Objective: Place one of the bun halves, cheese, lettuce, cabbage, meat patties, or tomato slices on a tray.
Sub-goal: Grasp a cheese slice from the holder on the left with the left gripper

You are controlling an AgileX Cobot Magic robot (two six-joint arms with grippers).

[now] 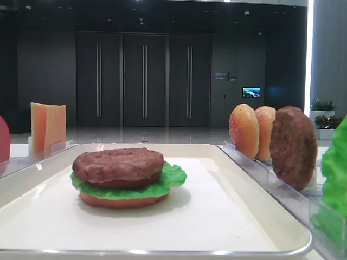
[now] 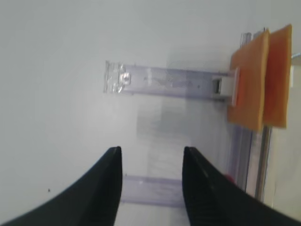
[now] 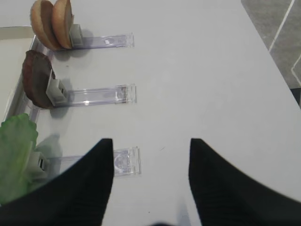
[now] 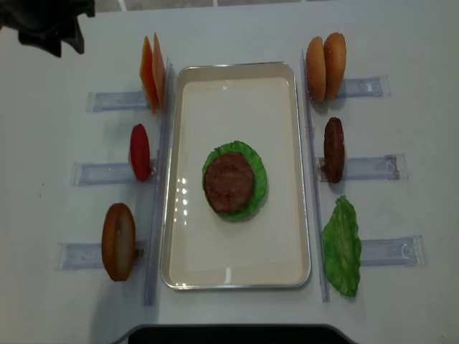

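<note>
On the cream-white tray [image 4: 179,215] lies a stack: a bun half [image 1: 123,202] at the bottom, lettuce [image 4: 254,188] over it and a meat patty [image 4: 228,181] on top. Two cheese slices [image 2: 256,80] stand in a clear holder left of the tray. My left gripper [image 2: 151,155] hovers open over the white table beside them, with nothing between its fingers. My right gripper [image 3: 150,146] is open and empty too, over the table right of the tray, near a lettuce leaf [image 3: 16,155], a standing meat patty [image 3: 36,79] and two bun halves [image 3: 51,22].
Clear plastic holder rails [image 4: 115,100] lie on both sides of the tray. A tomato slice [image 4: 139,152] and a bun half [image 4: 118,241] stand in the left ones. The left arm's dark body [image 4: 50,25] is at the far left corner.
</note>
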